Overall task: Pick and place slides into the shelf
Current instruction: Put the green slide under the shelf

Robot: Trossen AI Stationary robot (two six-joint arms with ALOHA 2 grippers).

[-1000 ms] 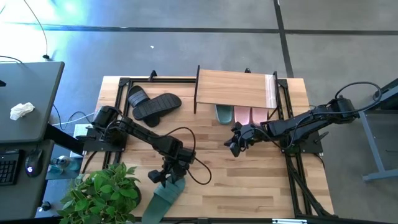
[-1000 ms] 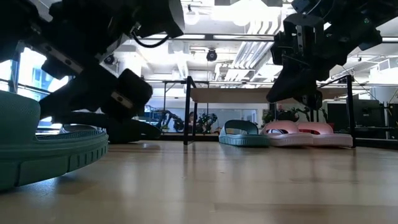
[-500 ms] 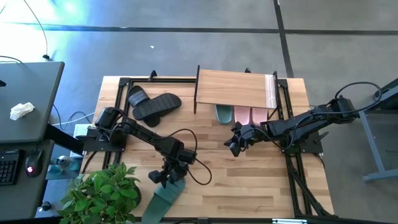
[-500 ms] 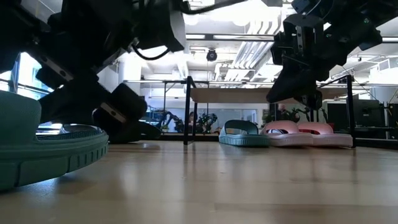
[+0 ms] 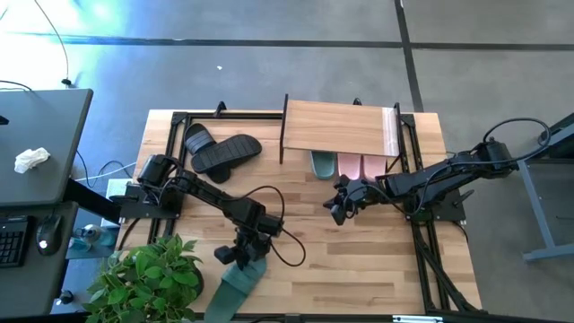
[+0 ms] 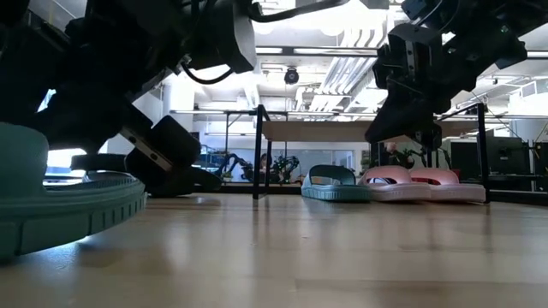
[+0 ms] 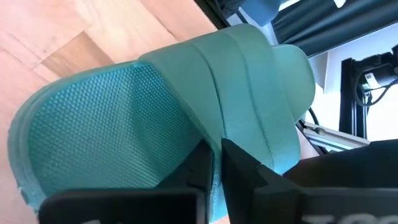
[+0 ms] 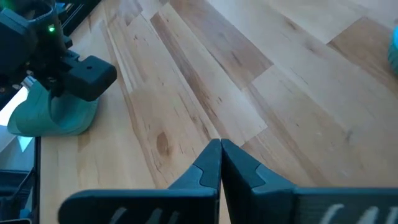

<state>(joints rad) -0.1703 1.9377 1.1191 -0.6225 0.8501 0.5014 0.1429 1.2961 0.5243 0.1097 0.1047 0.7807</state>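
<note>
— Hovering where, the left end effector (image 5: 240, 257)?
— Directly over the green slide (image 5: 235, 285) at the bench (image 5: 359, 269) edge, fingers pinched together against its strap.
— And the right end effector (image 5: 337, 207)?
— Fingers shut, empty, with the shelf (image 5: 339, 127) just beyond it, three slides underneath.

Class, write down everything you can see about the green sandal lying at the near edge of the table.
The green sandal looks like matte rubber, with a finely dotted footbed and one wide ribbed strap arching over it. It lies flat, sole down, at the table's near edge beside a potted plant, angled, one end past the edge. The left gripper is at its strap with fingers closed together; whether they pinch it is unclear.
</note>
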